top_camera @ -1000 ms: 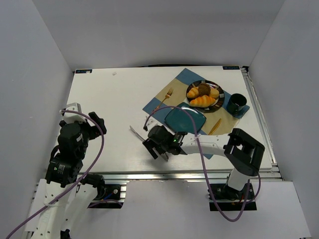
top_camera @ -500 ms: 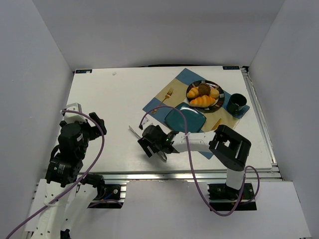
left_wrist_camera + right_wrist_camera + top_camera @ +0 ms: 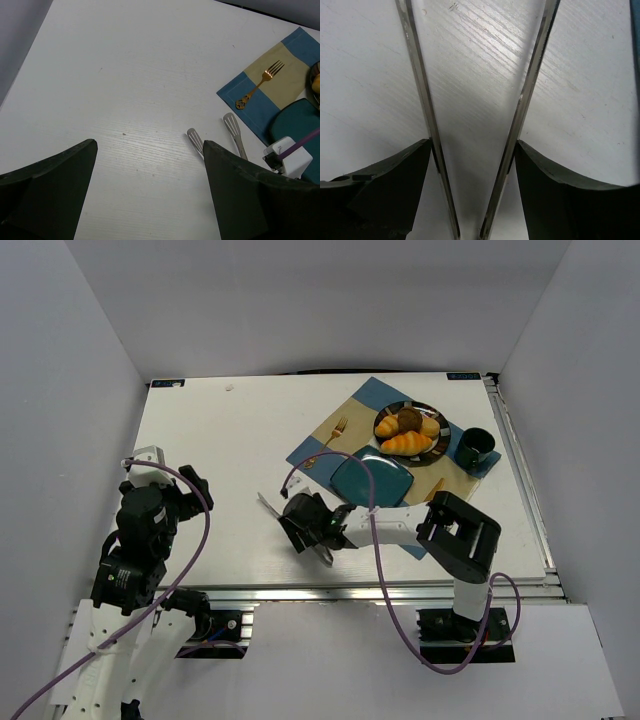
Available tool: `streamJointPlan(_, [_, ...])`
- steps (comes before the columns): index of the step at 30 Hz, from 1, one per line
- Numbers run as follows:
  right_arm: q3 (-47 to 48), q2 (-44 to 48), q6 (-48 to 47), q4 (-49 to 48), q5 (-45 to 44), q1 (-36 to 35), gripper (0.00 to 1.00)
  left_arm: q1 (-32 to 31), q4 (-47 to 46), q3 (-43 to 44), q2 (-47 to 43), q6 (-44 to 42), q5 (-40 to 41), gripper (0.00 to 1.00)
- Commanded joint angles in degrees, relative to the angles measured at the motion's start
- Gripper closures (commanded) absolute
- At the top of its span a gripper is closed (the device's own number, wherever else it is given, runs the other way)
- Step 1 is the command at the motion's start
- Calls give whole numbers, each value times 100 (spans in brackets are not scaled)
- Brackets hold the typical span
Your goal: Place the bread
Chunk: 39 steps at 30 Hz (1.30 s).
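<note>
At the table's near edge, the R gripper (image 3: 472, 145) is straddling the metal tongs (image 3: 417, 75), its jaws spread w/ both tong arms just inside and not yet squeezed, while the L gripper (image 3: 150, 145) is hanging wide open, holding nothing. The squeeze probably needs to be slow & even so the tongs aren't skidding. Farther back, the bread (image 3: 409, 420), a small round dark-brown bun, is sitting on the dark round plate (image 3: 443, 445) beside a golden croissant (image 3: 407, 443).

bread (image 3: 409, 420) dk brown | placemat (image 3: 287, 80) blue/tan blocks | plate (image 3: 372, 478) teal | fork (image 3: 258, 86) gold | cup (image 3: 476, 446) dk, maybe green
</note>
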<state>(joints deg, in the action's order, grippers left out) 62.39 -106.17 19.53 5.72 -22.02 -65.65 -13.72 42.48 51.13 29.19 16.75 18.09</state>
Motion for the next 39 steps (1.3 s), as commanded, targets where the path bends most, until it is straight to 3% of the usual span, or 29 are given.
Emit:
streamJointPlan(1, [221, -71, 156, 140, -312, 8, 26, 0, 41, 195, 43, -67, 90, 2])
streamJointPlan(8, [537, 684, 375, 684, -557, -1, 36, 0, 41, 195, 34, -58, 125, 2])
streamJointPlan(20, [1038, 1853, 526, 1933, -1287, -132, 36, 0, -170, 99, 175, -120, 54, 2])
streamJointPlan(39, [1565, 2083, 886, 2469, -2148, -466, 37, 0, -521, -112, 184, 170, -341, 2])
